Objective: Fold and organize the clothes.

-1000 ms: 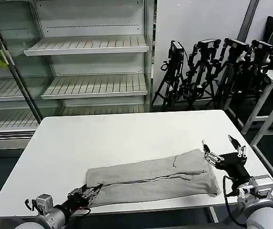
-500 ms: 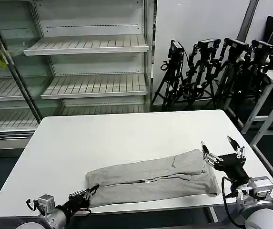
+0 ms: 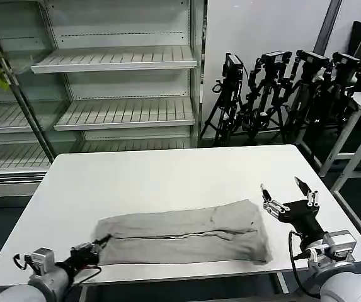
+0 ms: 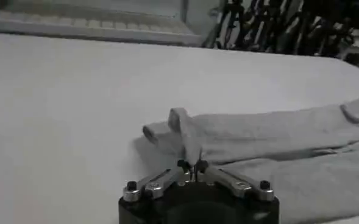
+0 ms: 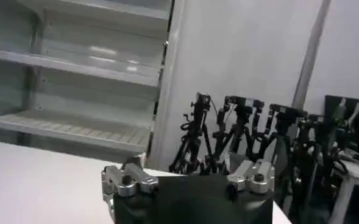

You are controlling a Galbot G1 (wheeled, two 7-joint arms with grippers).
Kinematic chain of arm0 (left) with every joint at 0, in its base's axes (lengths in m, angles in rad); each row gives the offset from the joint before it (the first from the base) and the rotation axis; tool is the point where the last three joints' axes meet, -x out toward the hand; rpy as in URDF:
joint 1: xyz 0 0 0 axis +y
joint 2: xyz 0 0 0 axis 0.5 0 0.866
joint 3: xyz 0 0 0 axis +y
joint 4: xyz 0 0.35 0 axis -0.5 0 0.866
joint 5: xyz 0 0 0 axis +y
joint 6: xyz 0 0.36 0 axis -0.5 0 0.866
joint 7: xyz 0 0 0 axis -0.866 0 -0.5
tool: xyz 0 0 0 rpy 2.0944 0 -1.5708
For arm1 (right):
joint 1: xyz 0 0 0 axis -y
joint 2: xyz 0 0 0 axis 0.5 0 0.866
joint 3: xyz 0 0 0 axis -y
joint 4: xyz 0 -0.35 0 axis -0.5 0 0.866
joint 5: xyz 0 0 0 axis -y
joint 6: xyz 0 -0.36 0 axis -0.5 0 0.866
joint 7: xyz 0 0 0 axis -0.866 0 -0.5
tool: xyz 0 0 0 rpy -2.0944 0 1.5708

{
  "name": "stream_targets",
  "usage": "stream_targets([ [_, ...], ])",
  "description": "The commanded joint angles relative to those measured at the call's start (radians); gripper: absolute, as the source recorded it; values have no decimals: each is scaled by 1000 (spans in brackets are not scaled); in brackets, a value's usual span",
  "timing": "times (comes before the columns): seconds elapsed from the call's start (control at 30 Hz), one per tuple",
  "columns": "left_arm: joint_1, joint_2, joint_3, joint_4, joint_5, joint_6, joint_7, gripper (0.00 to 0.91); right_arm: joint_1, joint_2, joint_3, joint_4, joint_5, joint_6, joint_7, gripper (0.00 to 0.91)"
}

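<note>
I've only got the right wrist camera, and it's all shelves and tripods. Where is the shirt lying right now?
Observer: The grey shirt lies as a long folded strip along the near edge of the white table.
Operator: Is my right gripper holding it?
Observer: No. The right gripper is open, just off the shirt's right end.
Operator: And the left one?
Observer: The left gripper is shut on the shirt's left end, near the table's front left corner.
</note>
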Motion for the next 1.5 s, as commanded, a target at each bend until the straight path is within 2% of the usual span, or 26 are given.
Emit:
stream_targets([
  [0.03,77,127,-302,30,-22,29,-13,50,39,-2,-23,-21,2,16,-17,907],
  [0.5,230,293,-593,144,-22,52,-15,40,43,-9,-13,-43,20,44,-39,907],
  [0.77,278,310,-647,84,-70,53,-21,50,62,5,-24,-69,23,53,-45,907],
  [0.9,228,296,-571,-9,-159,53,-38,50,61,3,-23,-72,23,52,-45,907],
  [1.1,136,284,-384,-115,-244,51,-61,50,37,-57,4,-82,41,67,-51,907],
  [1.27,25,284,-239,-150,-292,51,-67,50,28,-85,32,-85,61,69,-47,907],
  [1.5,-146,247,-33,-186,-332,51,-84,50,-5,-76,55,-93,54,69,-37,907],
])
